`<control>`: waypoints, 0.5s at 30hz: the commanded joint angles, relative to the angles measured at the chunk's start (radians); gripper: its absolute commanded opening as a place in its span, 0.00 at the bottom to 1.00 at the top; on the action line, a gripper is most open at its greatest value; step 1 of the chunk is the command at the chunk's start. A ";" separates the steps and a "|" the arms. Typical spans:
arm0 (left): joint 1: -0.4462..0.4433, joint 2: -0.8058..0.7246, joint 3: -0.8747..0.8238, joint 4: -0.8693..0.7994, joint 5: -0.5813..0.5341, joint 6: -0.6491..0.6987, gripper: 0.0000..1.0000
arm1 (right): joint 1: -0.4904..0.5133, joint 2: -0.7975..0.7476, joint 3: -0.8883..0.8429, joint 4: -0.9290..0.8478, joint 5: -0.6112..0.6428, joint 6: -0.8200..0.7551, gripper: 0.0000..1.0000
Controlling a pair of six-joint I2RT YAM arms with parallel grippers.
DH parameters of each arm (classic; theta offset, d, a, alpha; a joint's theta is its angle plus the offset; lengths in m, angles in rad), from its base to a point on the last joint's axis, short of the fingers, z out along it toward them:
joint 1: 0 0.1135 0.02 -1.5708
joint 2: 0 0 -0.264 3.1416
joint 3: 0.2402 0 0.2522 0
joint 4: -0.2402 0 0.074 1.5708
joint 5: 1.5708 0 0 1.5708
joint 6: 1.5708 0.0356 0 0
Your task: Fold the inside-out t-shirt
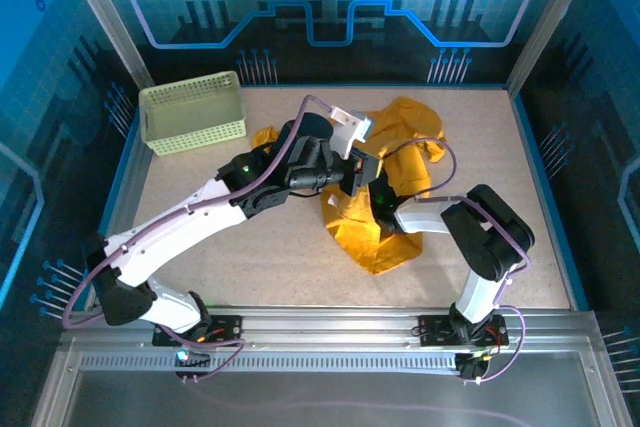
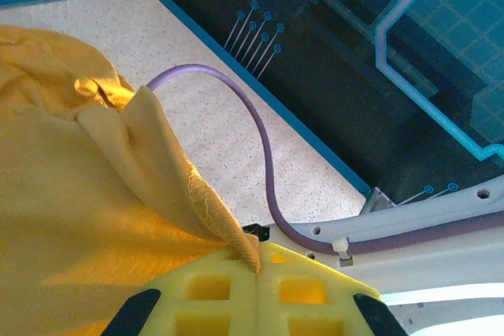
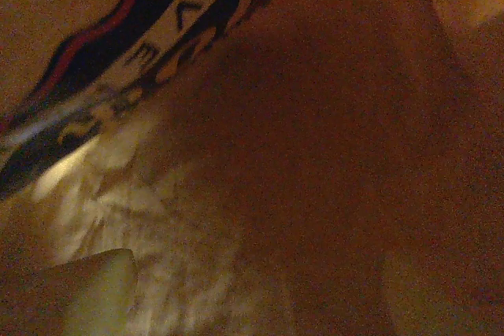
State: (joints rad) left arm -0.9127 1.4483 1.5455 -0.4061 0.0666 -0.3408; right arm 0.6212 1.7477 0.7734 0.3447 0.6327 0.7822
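The inside-out t-shirt (image 1: 372, 239) is a mustard-yellow heap, crumpled in the middle of the table. My left gripper (image 1: 358, 169) reaches across to it from the left. Seen from the left wrist, the left gripper (image 2: 257, 264) is shut, its yellow fingers (image 2: 197, 289) pinching a hemmed fold of the shirt (image 2: 71, 210). My right gripper (image 1: 376, 199) is pushed into the cloth just below the left one. In the right wrist view it is dark. The right gripper (image 3: 260, 293) stands open, one fingertip (image 3: 94, 289) at lower left, shirt cloth (image 3: 339, 155) all round. A striped printed band (image 3: 157, 29) crosses the upper left.
A pale green lattice basket (image 1: 193, 112) stands at the back left of the speckled table (image 1: 250, 257). A purple cable (image 2: 264, 147) loops over the table beside the left gripper. Blue-edged walls close in the back and both sides.
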 commanded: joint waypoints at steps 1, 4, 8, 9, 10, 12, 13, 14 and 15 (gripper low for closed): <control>-0.001 -0.037 0.000 -0.002 -0.001 0.052 0.00 | -0.017 -0.025 -0.006 0.002 -0.017 0.005 0.82; -0.004 -0.035 0.019 -0.013 0.047 0.051 0.00 | -0.017 -0.011 0.042 -0.069 0.018 0.017 0.82; -0.035 0.013 0.082 -0.003 0.084 0.027 0.00 | 0.017 0.012 0.099 -0.135 0.074 0.031 0.82; -0.050 0.032 0.111 -0.009 0.080 0.025 0.00 | 0.022 0.025 0.155 -0.175 0.078 0.050 0.83; -0.065 0.055 0.144 -0.012 0.084 0.023 0.00 | 0.022 0.042 0.192 -0.221 0.071 0.070 0.83; -0.100 0.095 0.206 -0.022 0.085 0.025 0.00 | 0.013 0.075 0.255 -0.279 0.038 0.108 0.83; -0.119 0.113 0.237 -0.027 0.085 0.029 0.00 | 0.008 0.087 0.276 -0.289 0.021 0.118 0.83; -0.134 0.124 0.257 -0.027 0.082 0.031 0.00 | 0.003 0.095 0.289 -0.294 0.005 0.124 0.83; -0.150 0.134 0.277 -0.025 0.082 0.032 0.00 | -0.004 0.103 0.308 -0.307 -0.015 0.131 0.83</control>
State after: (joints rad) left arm -1.0153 1.5658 1.7451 -0.4400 0.1028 -0.3149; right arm 0.6296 1.8130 1.0359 0.1356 0.6422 0.8494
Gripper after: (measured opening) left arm 0.052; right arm 0.831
